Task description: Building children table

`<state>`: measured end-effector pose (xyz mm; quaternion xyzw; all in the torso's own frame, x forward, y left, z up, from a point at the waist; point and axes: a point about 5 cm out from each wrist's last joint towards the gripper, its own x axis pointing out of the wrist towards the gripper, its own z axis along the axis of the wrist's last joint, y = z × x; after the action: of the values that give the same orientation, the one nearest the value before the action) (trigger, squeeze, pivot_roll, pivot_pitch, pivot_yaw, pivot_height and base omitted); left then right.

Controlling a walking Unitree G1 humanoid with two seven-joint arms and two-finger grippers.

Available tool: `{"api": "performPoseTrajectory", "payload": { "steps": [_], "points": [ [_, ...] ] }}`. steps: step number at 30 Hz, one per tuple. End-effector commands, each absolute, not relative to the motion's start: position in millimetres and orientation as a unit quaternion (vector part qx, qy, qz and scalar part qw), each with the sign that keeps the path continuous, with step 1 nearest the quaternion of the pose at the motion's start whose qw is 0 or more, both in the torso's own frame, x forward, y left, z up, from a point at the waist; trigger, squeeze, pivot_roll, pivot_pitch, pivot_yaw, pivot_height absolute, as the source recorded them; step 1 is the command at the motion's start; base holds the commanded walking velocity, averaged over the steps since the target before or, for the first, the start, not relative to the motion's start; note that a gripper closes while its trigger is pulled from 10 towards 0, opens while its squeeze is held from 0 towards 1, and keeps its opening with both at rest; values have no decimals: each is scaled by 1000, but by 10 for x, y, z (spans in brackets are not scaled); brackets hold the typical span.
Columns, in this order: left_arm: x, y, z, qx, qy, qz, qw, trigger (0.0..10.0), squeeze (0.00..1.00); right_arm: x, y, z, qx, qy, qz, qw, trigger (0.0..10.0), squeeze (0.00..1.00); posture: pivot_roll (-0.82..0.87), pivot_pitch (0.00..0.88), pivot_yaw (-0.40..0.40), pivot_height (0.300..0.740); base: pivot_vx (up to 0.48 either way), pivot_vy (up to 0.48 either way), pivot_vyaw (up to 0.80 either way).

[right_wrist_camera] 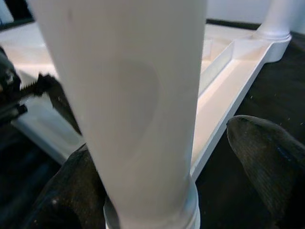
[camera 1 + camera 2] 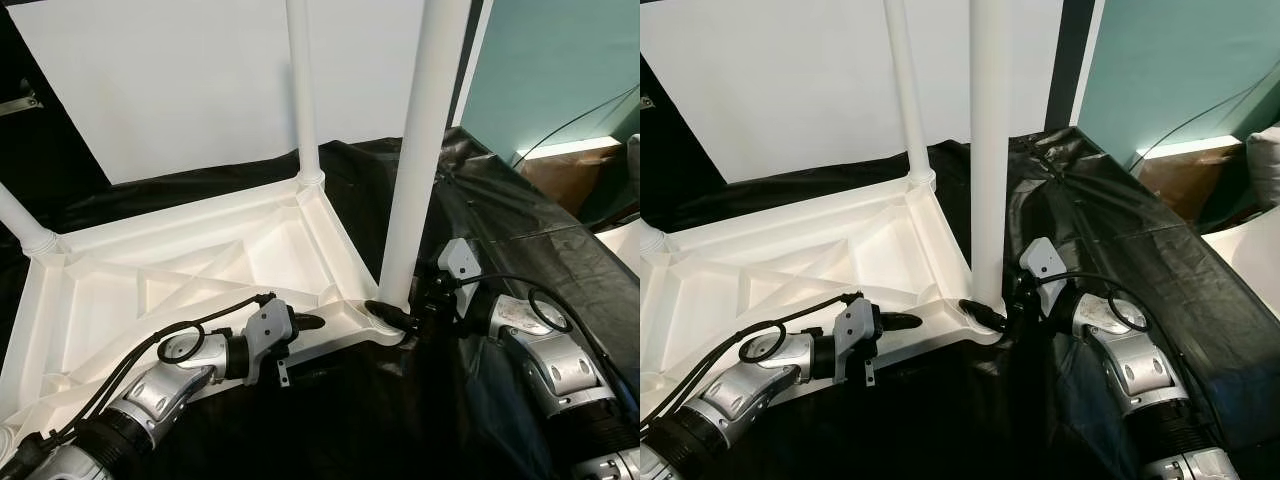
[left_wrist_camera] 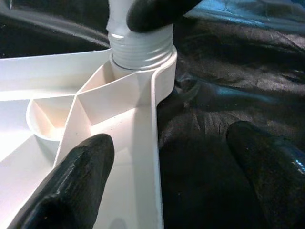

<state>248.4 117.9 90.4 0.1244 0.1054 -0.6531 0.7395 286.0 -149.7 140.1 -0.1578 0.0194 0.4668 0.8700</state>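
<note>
The white plastic tabletop (image 2: 200, 270) lies upside down on a black sheet (image 2: 520, 230), its ribbed underside facing up. Three white legs stand from its corners: a far leg (image 2: 303, 90), a left leg (image 2: 22, 225) seen only at its lower end, and the near leg (image 2: 425, 150) at the corner closest to the robot. What stands at the fourth corner cannot be told, as it lies at the picture's edge behind the left arm.

The right gripper (image 2: 395, 312) is at the foot of the near leg, its two black fingers (image 1: 262, 157) spread to either side of the tube — around it, but whether they press on it cannot be told. In the left wrist view the screw threads (image 3: 140, 50) at the leg's base show above the corner socket, so the leg looks not fully turned home.

The left gripper (image 2: 310, 323) sits at the near rim of the tabletop, its fingers (image 3: 71, 181) apart and straddling the edge wall — one inside, one over the sheet.

By these pictures the build seems well along: three legs in, the near one likely needing more turns, and the table yet to be set upright.
</note>
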Motion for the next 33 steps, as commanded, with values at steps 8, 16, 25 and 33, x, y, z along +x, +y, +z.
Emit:
{"api": "performPoseTrajectory", "payload": {
  "steps": [8,16,25,33],
  "points": [
    [2123,1272,586,105,206,-773,591,10000,584,2866,-1467,1358,-204,49,531,821,4078,0,-35,0,23,740,0,0,0],
    [2135,1252,482,113,236,-750,608,10000,592,2937,-1547,1377,-220,54,534,815,0,0,-25,1,15,740,0,0,0],
    [2278,1238,301,145,281,-680,661,8314,0,2923,-1548,1360,-211,50,528,821,0,0,-33,6,23,740,0,0,0],
    [2357,1253,202,186,299,-641,682,0,0,2916,-1546,1367,-200,42,520,829,0,0,-42,5,32,740,0,0,0]
  ]
}}
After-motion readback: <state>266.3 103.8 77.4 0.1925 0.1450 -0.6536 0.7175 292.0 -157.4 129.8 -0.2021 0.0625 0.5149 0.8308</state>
